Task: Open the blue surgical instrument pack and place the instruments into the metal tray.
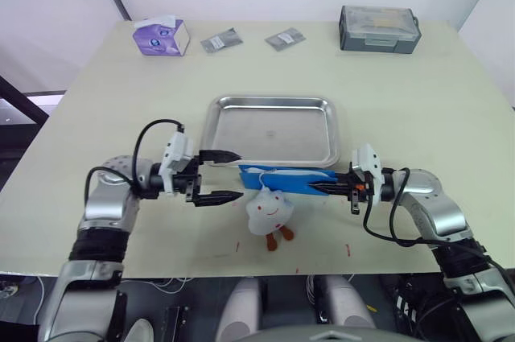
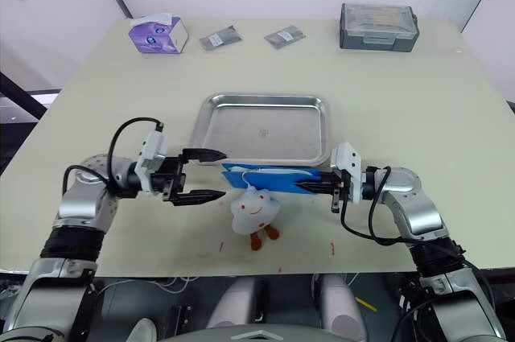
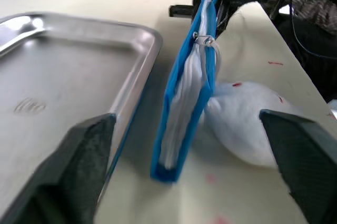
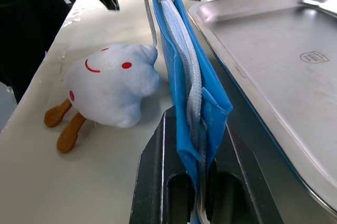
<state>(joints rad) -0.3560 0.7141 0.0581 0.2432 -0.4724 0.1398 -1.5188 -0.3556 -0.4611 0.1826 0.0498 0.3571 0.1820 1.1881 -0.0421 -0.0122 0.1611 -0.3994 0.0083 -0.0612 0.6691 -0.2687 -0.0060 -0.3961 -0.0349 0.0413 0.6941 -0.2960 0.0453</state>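
The metal tray lies near the middle of the table. Just in front of its front rim stands the surgical instrument pack on edge, parallel to that rim. The cloud toy sits just in front of the pack, touching it, toward the table's front edge. Along the back edge — left to right — lie the tissue box near the back left corner, two small packets side by side, and the lidded box toward the back right corner.

Silver arms, black looping cables, white wrist housings, black two-fingered pincers.
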